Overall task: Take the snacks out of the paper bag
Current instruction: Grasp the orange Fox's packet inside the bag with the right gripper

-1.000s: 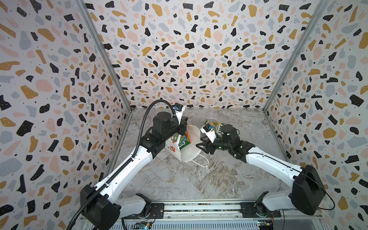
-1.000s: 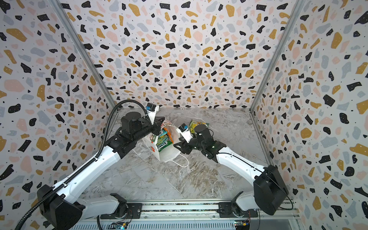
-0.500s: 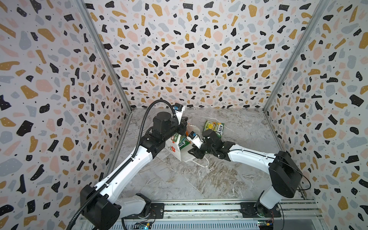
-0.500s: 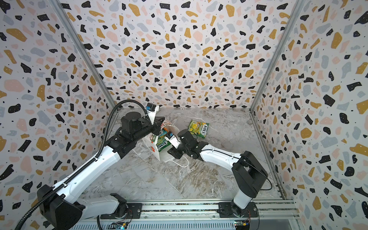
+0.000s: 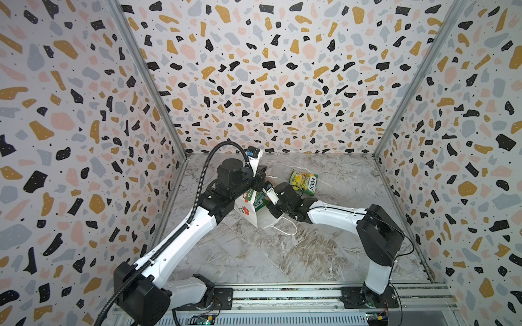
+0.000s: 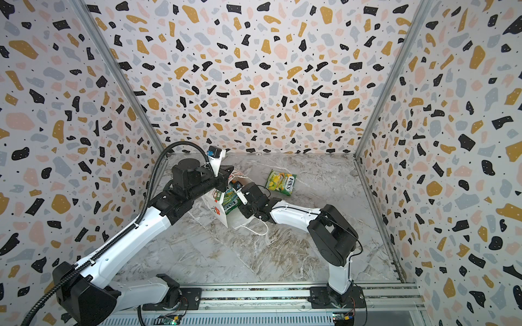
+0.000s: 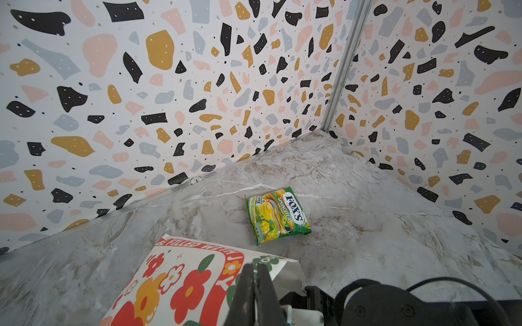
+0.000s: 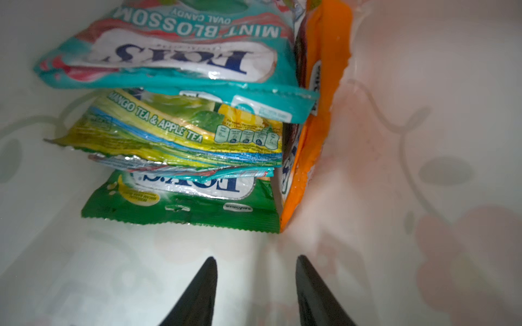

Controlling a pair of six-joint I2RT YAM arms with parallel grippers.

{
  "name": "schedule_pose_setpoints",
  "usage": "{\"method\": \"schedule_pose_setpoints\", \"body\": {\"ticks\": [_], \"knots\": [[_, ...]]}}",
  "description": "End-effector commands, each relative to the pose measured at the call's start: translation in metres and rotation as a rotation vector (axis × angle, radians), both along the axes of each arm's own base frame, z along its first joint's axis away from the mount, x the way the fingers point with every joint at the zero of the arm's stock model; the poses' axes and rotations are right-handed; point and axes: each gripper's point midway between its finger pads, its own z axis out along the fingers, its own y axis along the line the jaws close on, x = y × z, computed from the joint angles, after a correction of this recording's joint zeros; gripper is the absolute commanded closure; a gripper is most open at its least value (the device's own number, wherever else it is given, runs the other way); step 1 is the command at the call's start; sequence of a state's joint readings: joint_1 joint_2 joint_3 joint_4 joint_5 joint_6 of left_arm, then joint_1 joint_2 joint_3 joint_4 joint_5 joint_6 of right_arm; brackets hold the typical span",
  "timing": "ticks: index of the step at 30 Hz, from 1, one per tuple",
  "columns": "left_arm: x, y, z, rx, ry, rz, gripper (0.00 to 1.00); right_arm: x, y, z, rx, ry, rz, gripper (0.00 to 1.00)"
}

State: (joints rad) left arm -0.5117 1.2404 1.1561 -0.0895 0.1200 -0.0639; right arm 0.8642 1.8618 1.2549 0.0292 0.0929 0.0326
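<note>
The white paper bag (image 5: 245, 208) (image 6: 216, 209) lies tilted on the marble table, its mouth facing right. My left gripper (image 7: 255, 271) (image 5: 261, 177) is shut on the paper bag's upper rim (image 7: 271, 262). My right gripper (image 8: 255, 258) is open inside the paper bag, with nothing between its fingers. Just ahead of it lie stacked snacks: a teal-red packet (image 8: 175, 56), a green-yellow packet (image 8: 183, 132), a green one (image 8: 192, 203) and an orange one (image 8: 319, 113) on edge. Another green-yellow snack (image 5: 303, 182) (image 6: 281, 182) (image 7: 278, 218) lies flat on the table beyond the bag.
The bag's white cord handle (image 5: 285, 227) trails on the table under my right forearm. Terrazzo-patterned walls (image 5: 254, 84) close in the back and both sides. A metal rail (image 5: 282, 293) runs along the front edge.
My right gripper has moved left, away from the green-yellow packet on the table, and into the bag's mouth, its jaws a little narrower. The left gripper and the bag have stayed put.
</note>
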Motion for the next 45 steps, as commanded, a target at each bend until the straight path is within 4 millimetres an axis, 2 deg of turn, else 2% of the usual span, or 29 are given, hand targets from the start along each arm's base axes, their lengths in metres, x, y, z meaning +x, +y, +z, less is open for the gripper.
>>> {"method": "schedule_pose_setpoints", "body": {"ticks": [1, 8, 25, 27, 34, 45], "knots": [[-0.001, -0.003, 0.013, -0.029, -0.048, -0.014, 1.0, 0.017, 0.008, 0.025, 0.052, -0.073, -0.061, 0.55], [-0.001, -0.003, 0.014, -0.03, -0.049, -0.016, 1.0, 0.031, 0.013, 0.024, 0.067, -0.097, -0.107, 0.63], [-0.002, -0.003, 0.015, -0.033, -0.051, -0.019, 1.0, 0.06, 0.022, 0.012, 0.047, -0.133, -0.164, 0.62], [-0.002, -0.003, 0.016, -0.033, -0.052, -0.02, 1.0, 0.062, 0.022, 0.011, 0.048, -0.127, -0.163, 0.65], [-0.001, -0.001, 0.015, -0.032, -0.05, -0.008, 1.0, 0.052, 0.022, 0.017, 0.068, -0.117, -0.112, 0.99], [0.008, 0.005, 0.011, -0.038, -0.034, 0.054, 1.0, 0.018, 0.004, 0.033, 0.109, -0.09, -0.049, 1.0]]}}
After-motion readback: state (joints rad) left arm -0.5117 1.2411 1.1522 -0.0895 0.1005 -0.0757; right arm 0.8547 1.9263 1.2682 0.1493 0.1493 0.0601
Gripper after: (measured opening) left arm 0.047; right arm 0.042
